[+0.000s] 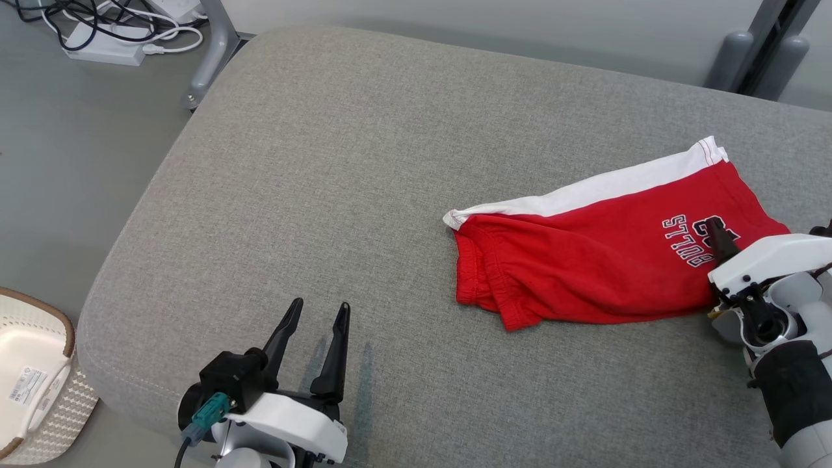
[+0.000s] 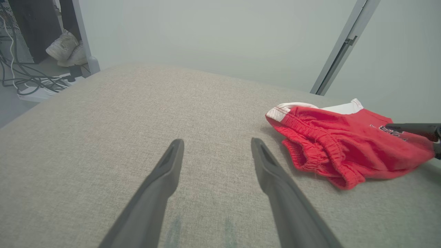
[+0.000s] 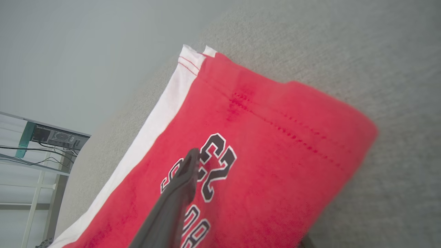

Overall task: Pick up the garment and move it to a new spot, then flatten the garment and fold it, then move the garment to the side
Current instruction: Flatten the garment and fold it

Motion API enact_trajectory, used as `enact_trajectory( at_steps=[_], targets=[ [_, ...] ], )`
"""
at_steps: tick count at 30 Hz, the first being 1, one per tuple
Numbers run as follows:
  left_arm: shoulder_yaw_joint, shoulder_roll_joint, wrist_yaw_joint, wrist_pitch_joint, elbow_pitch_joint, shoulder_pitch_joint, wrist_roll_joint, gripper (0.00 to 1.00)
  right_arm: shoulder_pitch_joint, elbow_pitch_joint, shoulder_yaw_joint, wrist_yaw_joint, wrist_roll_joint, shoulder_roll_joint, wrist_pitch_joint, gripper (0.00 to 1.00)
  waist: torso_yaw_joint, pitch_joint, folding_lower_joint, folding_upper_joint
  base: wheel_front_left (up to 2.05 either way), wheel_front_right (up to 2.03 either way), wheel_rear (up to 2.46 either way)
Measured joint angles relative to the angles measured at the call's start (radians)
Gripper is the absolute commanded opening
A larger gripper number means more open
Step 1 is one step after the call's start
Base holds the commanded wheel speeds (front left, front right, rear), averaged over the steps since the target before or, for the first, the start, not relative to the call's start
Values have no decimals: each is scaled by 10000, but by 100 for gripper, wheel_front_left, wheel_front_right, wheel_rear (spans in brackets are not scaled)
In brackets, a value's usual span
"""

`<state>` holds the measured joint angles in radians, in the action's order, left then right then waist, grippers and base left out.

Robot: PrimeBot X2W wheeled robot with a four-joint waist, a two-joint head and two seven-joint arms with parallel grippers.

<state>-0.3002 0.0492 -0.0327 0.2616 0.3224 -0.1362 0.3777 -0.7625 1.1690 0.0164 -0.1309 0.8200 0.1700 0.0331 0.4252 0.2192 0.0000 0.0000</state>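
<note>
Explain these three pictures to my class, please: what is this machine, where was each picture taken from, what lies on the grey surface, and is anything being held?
This is a wheeled robot with two arms, each ending in a gripper with two long dark fingers. One picture looks down from its head; the other two come from cameras on its wrists, looking along the fingers. On the grey cushioned surface lies a pair of red shorts with a white stripe and dark lettering, folded over loosely. The left gripper is open and holds nothing. The right gripper is at the shorts' printed end: one finger lies on top of the cloth, the other is hidden, so a firm grip cannot be confirmed.
</note>
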Motion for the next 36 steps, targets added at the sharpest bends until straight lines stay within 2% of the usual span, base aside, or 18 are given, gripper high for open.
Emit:
enact_trajectory(
  at_steps=[14,22,23,24,36],
  targets=[
    [224,0,-29,0,142,62,-157,100,544,-167,-242,0,247,-234,-871,0,-432,-524,0,0,0,0,0],
    [316,0,-104,0,207,210,-261,100,1007,-541,-817,0,305,-418,-802,0,-946,-860,1,0,0,0,0],
    [324,0,-104,0,207,209,-270,100,1009,-569,-882,0,305,-408,-773,17,-988,-870,0,1,0,0,0],
    [324,-2,-104,0,215,207,-270,100,1008,-543,-878,0,313,-395,-773,100,-1019,-871,0,0,0,0,0],
    [491,2,-86,0,267,305,-242,100,969,88,-1618,0,-481,-109,-1490,100,-1350,-1361,0,0,0,0,0]
  ],
)
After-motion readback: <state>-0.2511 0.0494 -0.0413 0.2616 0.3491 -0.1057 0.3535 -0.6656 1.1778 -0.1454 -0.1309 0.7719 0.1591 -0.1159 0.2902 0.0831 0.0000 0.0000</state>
